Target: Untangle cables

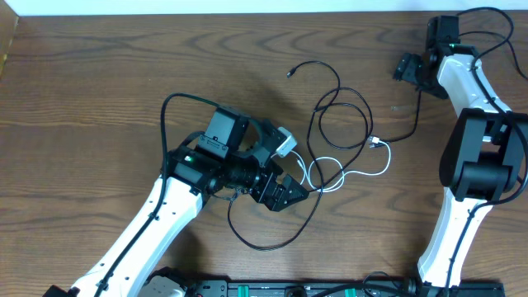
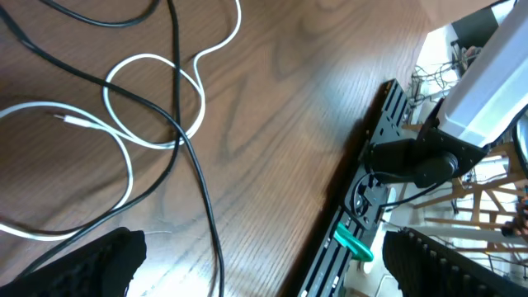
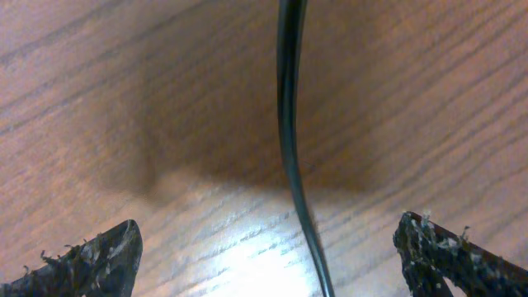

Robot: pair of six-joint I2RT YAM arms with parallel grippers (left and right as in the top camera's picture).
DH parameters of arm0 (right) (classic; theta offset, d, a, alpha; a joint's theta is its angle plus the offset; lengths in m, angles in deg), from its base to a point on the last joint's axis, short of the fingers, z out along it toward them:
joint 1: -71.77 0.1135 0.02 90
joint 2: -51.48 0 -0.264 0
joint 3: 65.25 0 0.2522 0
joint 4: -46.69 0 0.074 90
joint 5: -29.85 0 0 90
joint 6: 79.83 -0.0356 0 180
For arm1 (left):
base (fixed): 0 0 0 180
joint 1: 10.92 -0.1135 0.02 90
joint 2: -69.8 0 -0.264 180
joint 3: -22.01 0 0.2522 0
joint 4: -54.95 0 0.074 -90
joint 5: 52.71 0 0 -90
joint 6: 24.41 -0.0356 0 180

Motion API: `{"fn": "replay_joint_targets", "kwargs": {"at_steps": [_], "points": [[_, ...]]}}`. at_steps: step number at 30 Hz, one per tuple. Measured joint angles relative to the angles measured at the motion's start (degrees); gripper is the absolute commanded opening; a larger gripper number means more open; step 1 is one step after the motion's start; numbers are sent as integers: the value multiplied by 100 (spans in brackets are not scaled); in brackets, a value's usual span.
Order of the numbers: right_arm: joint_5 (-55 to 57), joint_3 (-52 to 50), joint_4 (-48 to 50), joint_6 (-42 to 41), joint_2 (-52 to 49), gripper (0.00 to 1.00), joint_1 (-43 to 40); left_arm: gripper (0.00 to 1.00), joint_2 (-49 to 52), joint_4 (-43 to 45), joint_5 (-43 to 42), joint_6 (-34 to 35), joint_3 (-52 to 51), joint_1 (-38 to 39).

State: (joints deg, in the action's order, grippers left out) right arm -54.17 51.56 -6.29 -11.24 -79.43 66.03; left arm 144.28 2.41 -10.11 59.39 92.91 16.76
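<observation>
Thin black cables [image 1: 342, 115] lie in overlapping loops at the table's middle, tangled with one white cable [image 1: 330, 175] that ends in a small plug [image 1: 376, 143]. My left gripper [image 1: 285, 191] is open and low over the tangle. In the left wrist view a black cable [image 2: 206, 223] runs between its fingers [image 2: 264, 243], beside the white loops [image 2: 157, 99]. My right gripper [image 1: 410, 68] is open at the far right. A black cable [image 3: 289, 148] lies on the wood between its fingers [image 3: 268, 227].
A black loop [image 1: 268, 241] trails toward the front edge beside the left arm. A black rail [image 2: 355, 214] with a green clip runs along the table's front edge. The right arm's base [image 1: 470, 165] stands at the right.
</observation>
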Motion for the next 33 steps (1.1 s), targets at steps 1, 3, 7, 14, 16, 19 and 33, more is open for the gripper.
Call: {"fn": "replay_joint_targets", "kwargs": {"at_steps": [1, 3, 7, 14, 16, 19, 33], "points": [[35, 0, 79, 52, -46, 70, 0, 98, 0, 0, 2, 0, 0, 48], [118, 0, 249, 39, -195, 66, -2, 98, 0, -2, 15, 2, 0, 216], [208, 24, 361, 57, -334, 47, 0, 98, 0, -2, 20, 0, 0, 457], [247, 111, 85, 103, -345, 1, -2, 98, 0, 7, 85, 2, 0, 542], [243, 219, -258, 146, -350, 1, -28, 98, 0, 11, 127, 0, 0, 542], [197, 549, -1126, 195, -365, 1, -177, 98, 0, 24, 149, 0, 0, 542], [610, 2586, -2551, 219, 1561, 1, -2660, 98, 0, 20, 170, 2, 0, 542]]}}
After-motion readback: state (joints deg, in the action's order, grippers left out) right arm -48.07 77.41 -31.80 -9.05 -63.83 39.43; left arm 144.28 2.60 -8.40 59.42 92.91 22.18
